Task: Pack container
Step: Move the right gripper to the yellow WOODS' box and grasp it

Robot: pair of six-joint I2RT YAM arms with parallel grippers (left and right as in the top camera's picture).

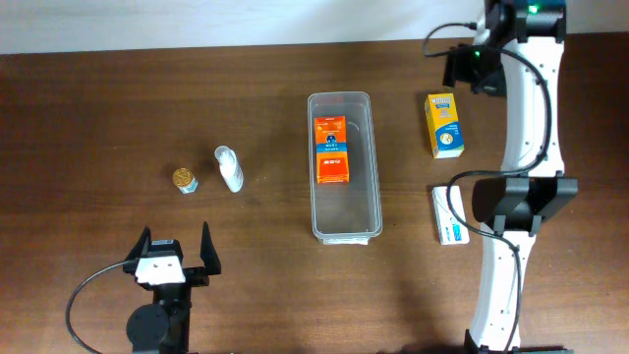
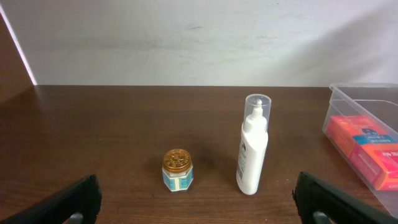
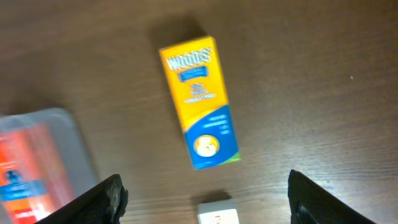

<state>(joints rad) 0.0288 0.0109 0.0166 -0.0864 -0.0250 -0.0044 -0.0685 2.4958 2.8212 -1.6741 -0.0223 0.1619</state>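
The clear container [image 1: 314, 187] sat near the middle of the desk [image 1: 88, 108], its long sides running from 12 o'clock to 6 o'clock in the overhead view. Two orange boxes lay flat inside it, end to end: one [image 1: 331, 131] in the 12 o'clock half and the other [image 1: 333, 165] just toward 6 o'clock of it. The 6 o'clock end of the container was bare.

At about 2 o'clock from the container, well apart from it, a yellow and blue box [image 1: 444, 125] lay flat. A white box [image 1: 449, 218] lay at about 4 o'clock.

Out at 9 o'clock, a white bottle [image 1: 229, 169] with a clear cap stood upright. A small jar [image 1: 184, 180] with a gold lid stood near it, farther toward 9 o'clock.

The left gripper [image 1: 177, 238] hung low at about 7 o'clock from the container, jaws spread wide with nothing between them. The right gripper [image 3: 204, 182] hovered above the yellow box, its jaws also wide apart and holding nothing.
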